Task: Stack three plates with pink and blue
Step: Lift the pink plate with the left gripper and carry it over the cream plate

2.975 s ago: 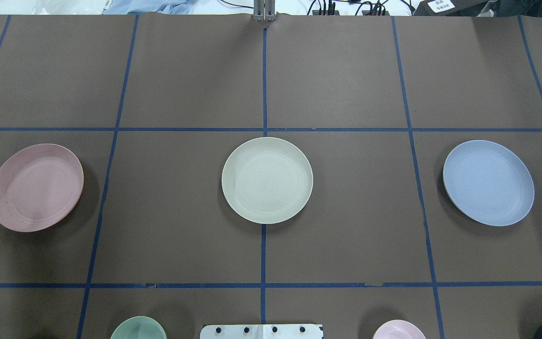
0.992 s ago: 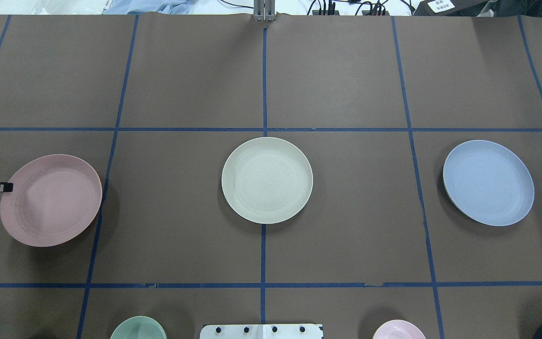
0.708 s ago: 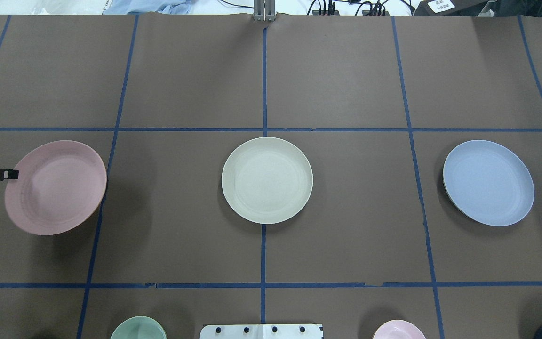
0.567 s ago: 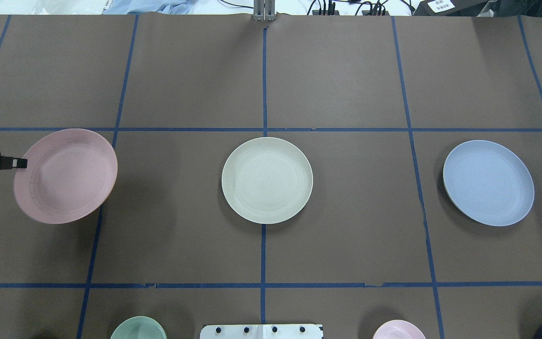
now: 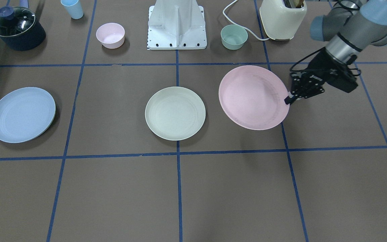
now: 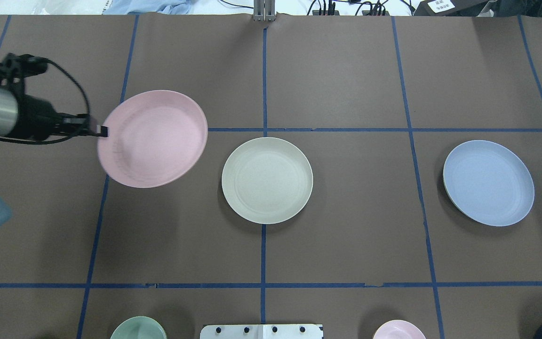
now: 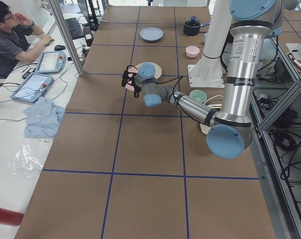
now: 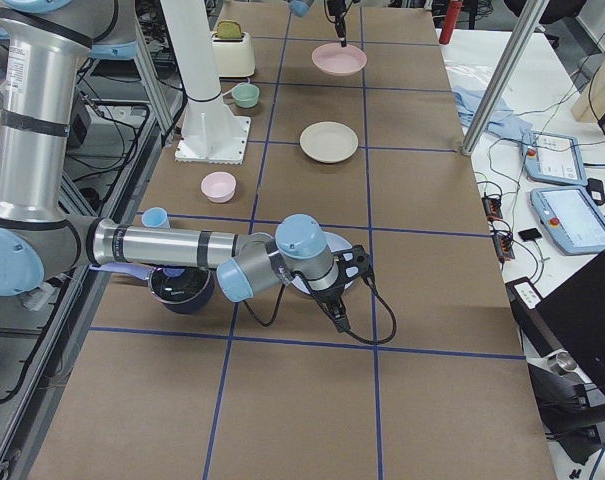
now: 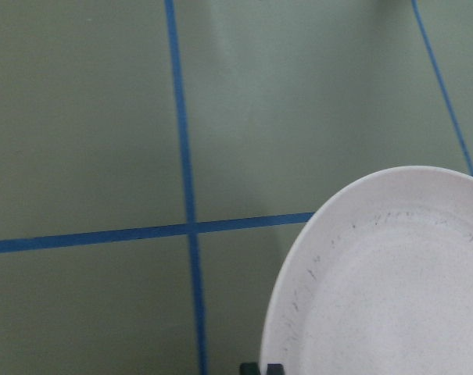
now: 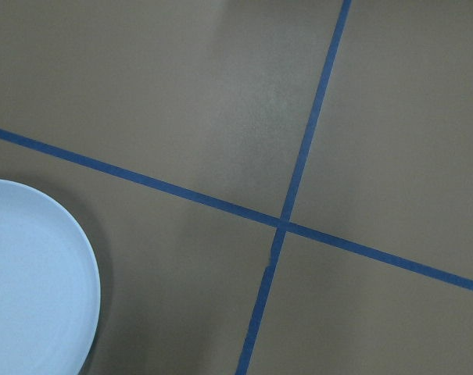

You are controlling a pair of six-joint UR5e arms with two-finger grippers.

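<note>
Five small items are standing in the nearest row, beside the robot's white base [image 5: 177, 25]: a dark pot [image 5: 17, 30] with a glass lid, a light blue cup [image 5: 72, 8], a pink bowl [image 5: 110, 35], a mint bowl [image 5: 234, 37] and a cream appliance [image 5: 282, 18] trailing a white cord.

Middle row, three plates:

- Item one, the blue plate [image 6: 488, 182], is lying flat on the counter [image 6: 346, 75] at the robot's right, well apart from the other two. The right claw [image 8: 339, 318] is hanging close by it. It is showing only in the side view, so I cannot tell whether its fingers are apart or together.
- Item two, the cream plate [image 6: 267, 180], is lying flat at the centre, covering a stretch of the blue tape lines [image 6: 263, 254].
- Item three, the pink plate [image 6: 155, 139], is hanging clear of the counter, slightly tilted and throwing a shadow beneath. It is sitting near the cream plate on the robot's left, with a gap between the two rims. The left claw [image 6: 104, 131] is pinching its rim on the side away from the cream plate, fingers closed tight on the edge.

Far edge: a light blue cloth [image 6: 148, 5] and black cables [image 6: 346, 7] are lying past the counter. A seated person [image 7: 8, 37] is working at a desk beyond.
</note>
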